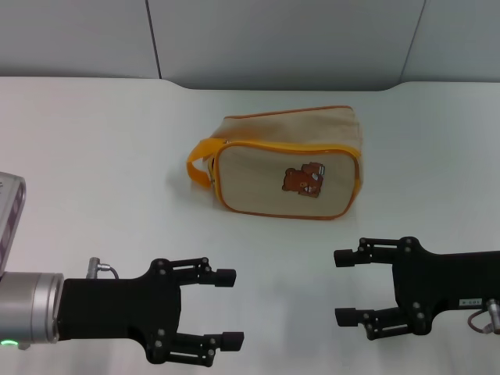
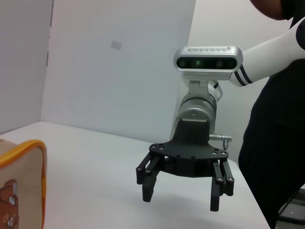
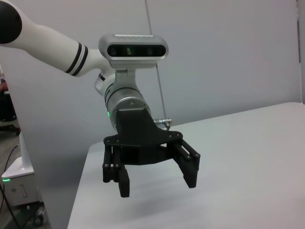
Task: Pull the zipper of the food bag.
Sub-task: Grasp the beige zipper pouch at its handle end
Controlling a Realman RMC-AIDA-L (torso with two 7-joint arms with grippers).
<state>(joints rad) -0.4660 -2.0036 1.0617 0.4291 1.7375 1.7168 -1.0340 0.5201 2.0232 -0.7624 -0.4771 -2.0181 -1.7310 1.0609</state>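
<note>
The food bag is a beige box with orange piping, standing at the middle of the white table. A brown bear patch faces me and the orange loop handle is at its left end. The orange zipper tape runs along its upper front edge; the pull tab is too small to make out. My left gripper is open and empty, near the front edge, left of and well short of the bag. My right gripper is open and empty, in front of the bag's right end. A corner of the bag shows in the left wrist view.
The white table runs back to a grey wall. A white device sits at the far left edge. The left wrist view shows my right gripper; the right wrist view shows my left gripper, both open above the table.
</note>
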